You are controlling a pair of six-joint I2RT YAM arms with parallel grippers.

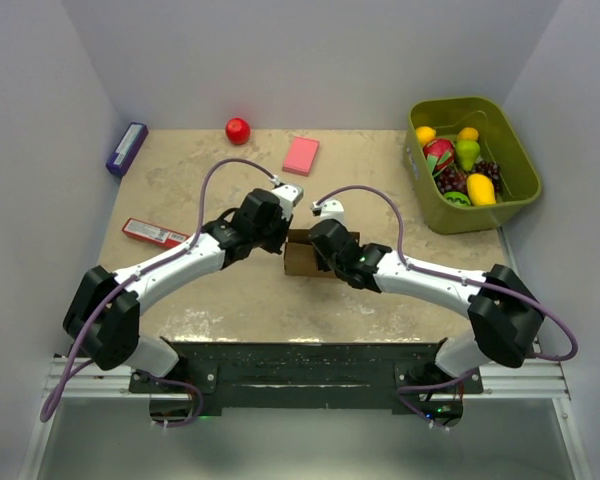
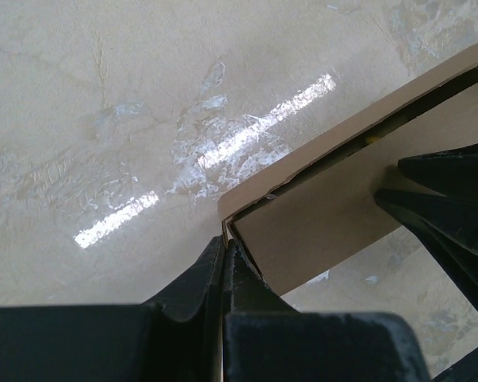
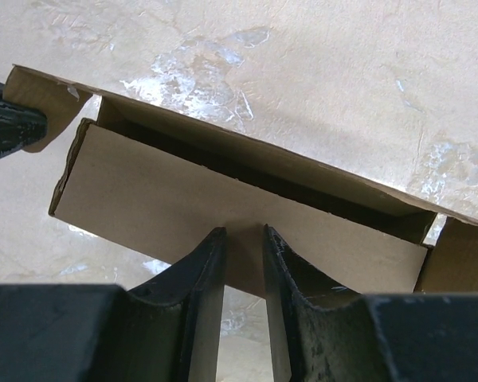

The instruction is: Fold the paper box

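Observation:
The paper box (image 1: 302, 262) is plain brown cardboard, half formed, lying at the table's middle between both arms. My left gripper (image 1: 283, 240) is at its left end. In the left wrist view this gripper (image 2: 225, 243) is shut on the thin corner wall of the box (image 2: 334, 215). My right gripper (image 1: 323, 250) is at the middle of the box's long front side. In the right wrist view this gripper (image 3: 244, 231) is nearly shut, with a narrow empty gap. Its tips rest against the long flap of the box (image 3: 183, 199), which leans over the dark open inside.
A green bin (image 1: 510, 195) of toy fruit stands at the back right. A pink flat block (image 1: 301, 155) and a red ball (image 1: 238, 130) lie at the back. A purple box (image 1: 126, 148) and a red packet (image 1: 154, 233) lie at the left.

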